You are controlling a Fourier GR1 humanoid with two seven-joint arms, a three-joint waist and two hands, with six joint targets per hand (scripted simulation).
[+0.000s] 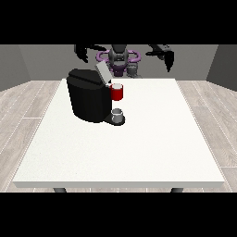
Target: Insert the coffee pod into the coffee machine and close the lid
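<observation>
Front view gives us a white table (139, 152) on a pale plank floor (23, 106), grey walls (41, 60) behind. From the left: the hand at the view's left (82, 52) hangs raised beyond the far edge; whether its fingers are wide or narrow we cannot tell. The black coffee machine (88, 99) stands with its lid (102, 71) tilted up, a red thing at the machine (117, 92), and a grey cup (118, 114) on its base. The hand at the view's right (165, 55) hangs likewise unreadable.
</observation>
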